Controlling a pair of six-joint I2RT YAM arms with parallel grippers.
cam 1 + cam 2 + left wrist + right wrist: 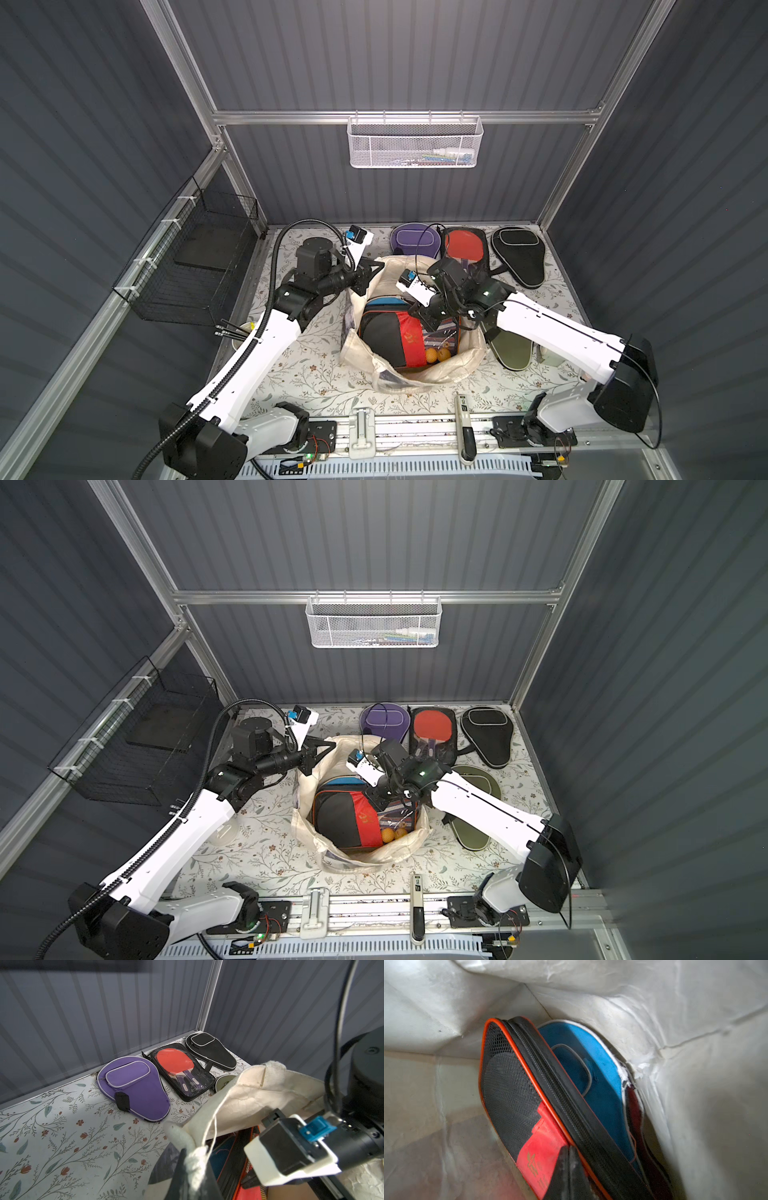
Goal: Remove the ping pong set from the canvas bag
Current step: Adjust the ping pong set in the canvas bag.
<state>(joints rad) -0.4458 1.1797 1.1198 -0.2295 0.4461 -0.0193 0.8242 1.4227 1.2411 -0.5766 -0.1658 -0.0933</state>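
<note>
The cream canvas bag [415, 376] stands open mid-table. My left gripper [379, 265] [194, 1159] is shut on its far-left rim, cream fabric pinched between the fingers. Inside the bag lean a black-and-red pack [390, 332] [512, 1088] with orange balls [437, 354], a blue case [591, 1064] and a maroon case [635, 1115]. My right gripper [420, 316] [569, 1152] is down in the bag, shut, its tips against the pack's red band; nothing shows between them. On the table lie a purple case [413, 241], a red-paddle pack [463, 245], a black case [517, 253] and an olive case [513, 349].
A white mesh basket [415, 145] hangs on the back wall. A black wire basket [199, 266] is fixed to the left wall. A cup with dark sticks [243, 330] sits under my left arm. A slim tool [463, 419] lies on the front rail.
</note>
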